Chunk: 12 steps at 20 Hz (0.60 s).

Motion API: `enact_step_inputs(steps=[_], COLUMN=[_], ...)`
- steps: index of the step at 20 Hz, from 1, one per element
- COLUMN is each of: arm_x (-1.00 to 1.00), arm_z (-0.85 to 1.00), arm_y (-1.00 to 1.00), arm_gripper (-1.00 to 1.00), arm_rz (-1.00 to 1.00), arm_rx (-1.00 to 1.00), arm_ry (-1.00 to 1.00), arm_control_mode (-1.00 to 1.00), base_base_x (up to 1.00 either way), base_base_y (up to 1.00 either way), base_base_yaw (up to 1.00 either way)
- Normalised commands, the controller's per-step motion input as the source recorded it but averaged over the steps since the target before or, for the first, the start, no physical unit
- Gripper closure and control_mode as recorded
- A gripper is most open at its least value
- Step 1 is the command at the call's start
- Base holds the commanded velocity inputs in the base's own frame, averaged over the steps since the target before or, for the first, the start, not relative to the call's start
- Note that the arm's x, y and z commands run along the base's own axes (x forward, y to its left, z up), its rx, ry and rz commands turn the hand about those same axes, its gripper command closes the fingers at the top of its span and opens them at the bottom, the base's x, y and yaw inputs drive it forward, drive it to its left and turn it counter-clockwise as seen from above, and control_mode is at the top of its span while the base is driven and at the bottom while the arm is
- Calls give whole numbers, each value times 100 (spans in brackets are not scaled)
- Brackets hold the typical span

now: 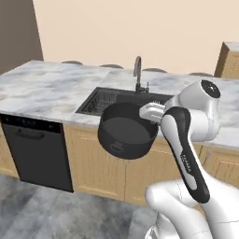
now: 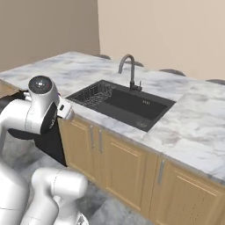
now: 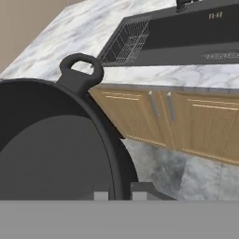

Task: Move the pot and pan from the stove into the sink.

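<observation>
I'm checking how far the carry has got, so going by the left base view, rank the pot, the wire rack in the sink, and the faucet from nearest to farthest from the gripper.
1. The pot, clamped at its rim by the gripper, in front of the counter edge.
2. The wire rack, in the left side of the sink.
3. The faucet, behind the basin, at its back edge.
</observation>
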Motion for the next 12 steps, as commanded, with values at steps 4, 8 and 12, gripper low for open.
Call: enact_step_inputs(steps=[4, 8, 12], arm_x=[0, 0, 0], arm_z=[0, 0, 0], arm_y=[0, 0, 0], arm_gripper=[100, 100, 100], arm_rz=[0, 0, 0], arm_rx=[0, 0, 0], arm_ry=[0, 0, 0], arm_control_mode=[100, 100, 100], base_base_x=[17, 17, 17], base_base_y=[-26, -28, -27], base_base_yaw=[-40, -40, -40])
